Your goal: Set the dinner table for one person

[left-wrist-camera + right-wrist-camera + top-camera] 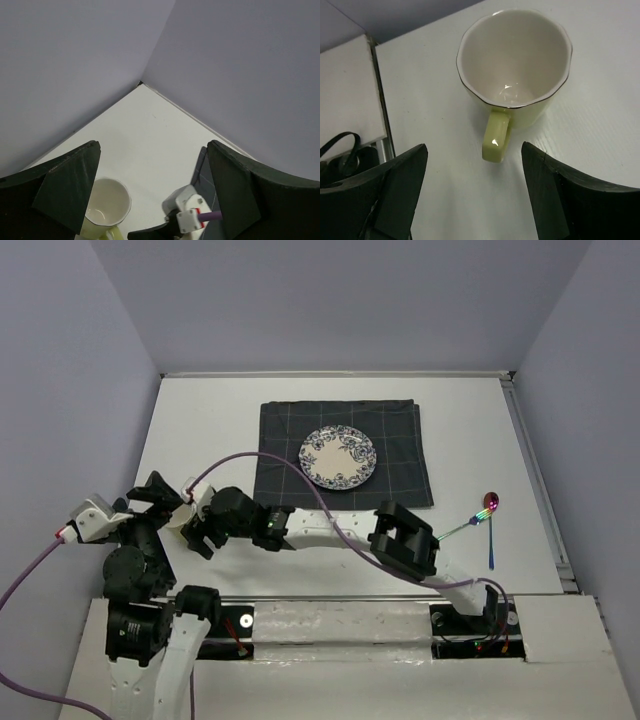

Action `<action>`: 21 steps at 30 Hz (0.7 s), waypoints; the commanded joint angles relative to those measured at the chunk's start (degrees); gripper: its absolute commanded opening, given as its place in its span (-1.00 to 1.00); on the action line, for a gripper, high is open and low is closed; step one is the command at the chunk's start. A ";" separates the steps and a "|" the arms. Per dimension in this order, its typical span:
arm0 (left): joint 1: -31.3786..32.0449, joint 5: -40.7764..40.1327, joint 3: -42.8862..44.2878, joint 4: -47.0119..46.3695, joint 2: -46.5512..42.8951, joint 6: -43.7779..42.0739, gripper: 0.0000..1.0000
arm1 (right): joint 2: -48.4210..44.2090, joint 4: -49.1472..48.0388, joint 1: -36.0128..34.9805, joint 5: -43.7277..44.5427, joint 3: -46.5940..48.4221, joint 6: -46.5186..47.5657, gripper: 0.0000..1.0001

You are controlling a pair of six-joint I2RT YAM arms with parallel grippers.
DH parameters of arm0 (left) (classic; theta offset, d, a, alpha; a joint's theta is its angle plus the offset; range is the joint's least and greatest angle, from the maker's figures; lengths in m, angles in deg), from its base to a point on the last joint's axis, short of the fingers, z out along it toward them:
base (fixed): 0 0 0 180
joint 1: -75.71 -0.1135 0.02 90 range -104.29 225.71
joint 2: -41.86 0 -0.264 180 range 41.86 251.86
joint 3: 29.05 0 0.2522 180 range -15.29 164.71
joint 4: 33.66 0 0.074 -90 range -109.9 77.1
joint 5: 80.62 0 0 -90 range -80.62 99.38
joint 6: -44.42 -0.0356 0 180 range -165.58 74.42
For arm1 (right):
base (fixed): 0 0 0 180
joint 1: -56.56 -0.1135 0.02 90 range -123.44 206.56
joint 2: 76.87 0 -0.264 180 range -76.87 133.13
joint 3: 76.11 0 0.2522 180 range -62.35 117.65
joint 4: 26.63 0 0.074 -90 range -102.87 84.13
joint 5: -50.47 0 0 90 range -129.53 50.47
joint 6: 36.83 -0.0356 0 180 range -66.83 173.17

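Observation:
The dinner table [200, 420] is a white top. A pale green cup [515, 60] with a cream inside stands upright on it at the near left; its handle [496, 135] points at my right gripper [474, 146]. That gripper is open and empty, its fingers either side of the handle and apart from it. In the top view the right gripper [200, 530] reaches across to the cup [177, 517], which is mostly hidden. My left gripper [158, 490] is open and empty, high above the table. A blue patterned plate [338, 457] lies on a dark grey checked cloth [400, 430].
An iridescent spoon [487, 505] and a thin blue utensil [491, 540] lie at the table's right side. The right arm's white wrist with its purple cable [190, 212] sits beyond the left gripper's fingers. Walls close in the table at back and sides.

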 commanded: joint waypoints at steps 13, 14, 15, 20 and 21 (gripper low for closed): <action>0.72 1.83 -0.74 -5.02 -1.56 -2.88 0.98 | 9.30 8.12 -1.43 12.92 15.91 3.73 0.23; 0.72 2.18 -0.74 -5.02 -1.56 -2.88 0.98 | 10.09 7.94 -1.43 13.62 16.35 3.38 0.13; 0.72 2.88 -0.82 -5.02 -1.48 -2.80 0.98 | 10.62 7.51 -1.43 13.62 17.05 3.12 0.02; 0.72 4.20 -1.00 -5.11 -1.30 -3.15 0.98 | 11.85 6.80 -1.43 12.31 19.08 2.24 -0.46; 0.72 4.29 -1.00 -5.11 -1.39 -3.15 0.98 | 11.85 6.89 -1.43 12.13 19.51 2.32 -0.58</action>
